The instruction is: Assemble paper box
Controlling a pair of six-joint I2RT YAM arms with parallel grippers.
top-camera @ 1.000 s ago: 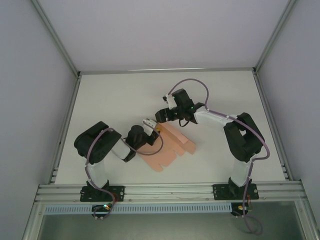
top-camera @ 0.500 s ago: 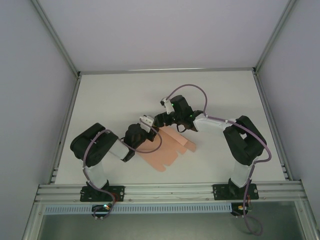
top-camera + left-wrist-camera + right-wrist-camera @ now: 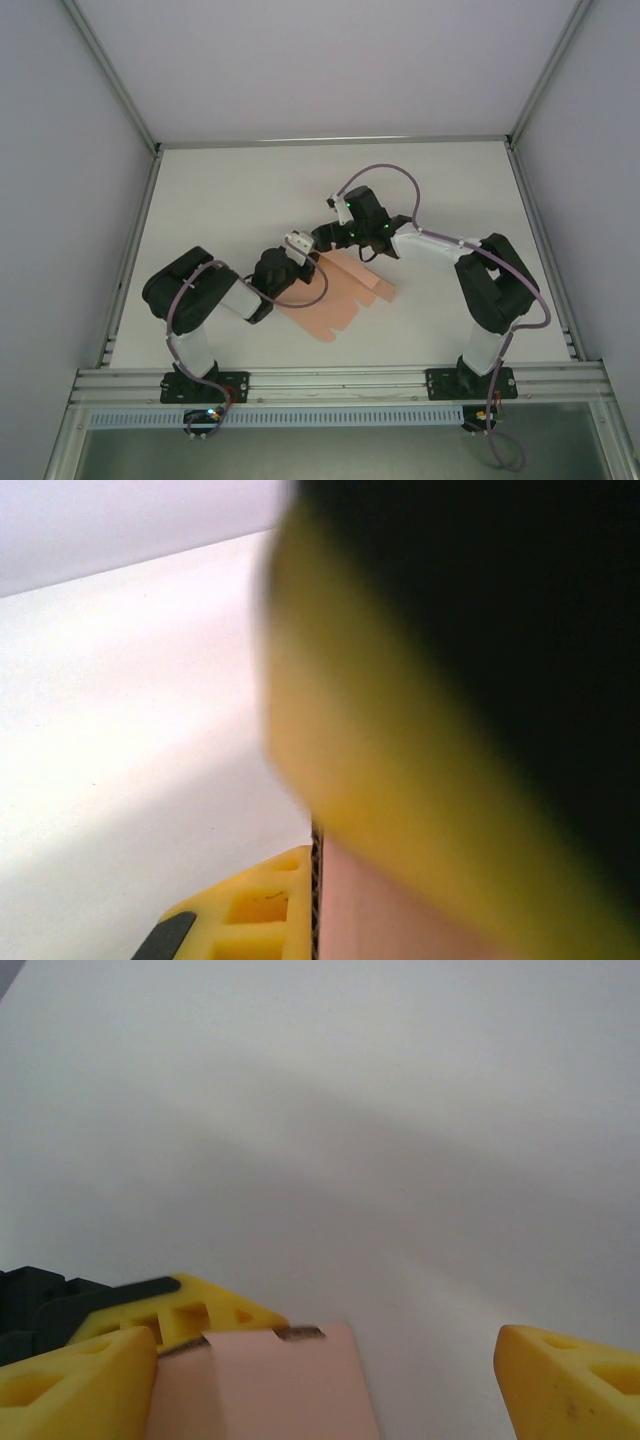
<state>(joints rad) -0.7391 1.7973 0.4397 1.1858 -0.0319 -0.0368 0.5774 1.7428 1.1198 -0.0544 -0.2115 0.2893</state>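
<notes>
— White matt tabletop (image 3: 220, 200) is seen enclosed by pale grey walls (image 3: 60, 200). Where on it is the task's thing placed?

— The paper box (image 3: 335, 295), a partly folded salmon-pink die-cut sheet of thin card with tabs on its right side, is near the middle of the table, somewhat toward the near edge, between the two arms.

— How is it held?

— Its far-left corner is clamped by the left gripper (image 3: 308, 258), a black two-finger pincer with yellow fingers. In the left wrist view the card (image 3: 370, 925) is seen edge-on, pinched between those fingers, which are clenched tight on it.

— And the other pincer?

— The right gripper (image 3: 322, 238), of the same black and yellow build, is held released, just beyond that same corner. In the right wrist view its yellow fingertips (image 3: 80, 1380) are set far apart, and the end of the card (image 3: 260, 1385) is framed between them, close beside the left-hand one. Whether that fingertip touches the card cannot be told. One yellow finger (image 3: 190, 1320) of the left gripper is seen at the card's far edge.

— What lies further out?

— A mauve cable (image 3: 385, 172) is looped over the right arm, and both bases are bolted to a grey aluminium rail (image 3: 340, 380) along the near edge.
</notes>
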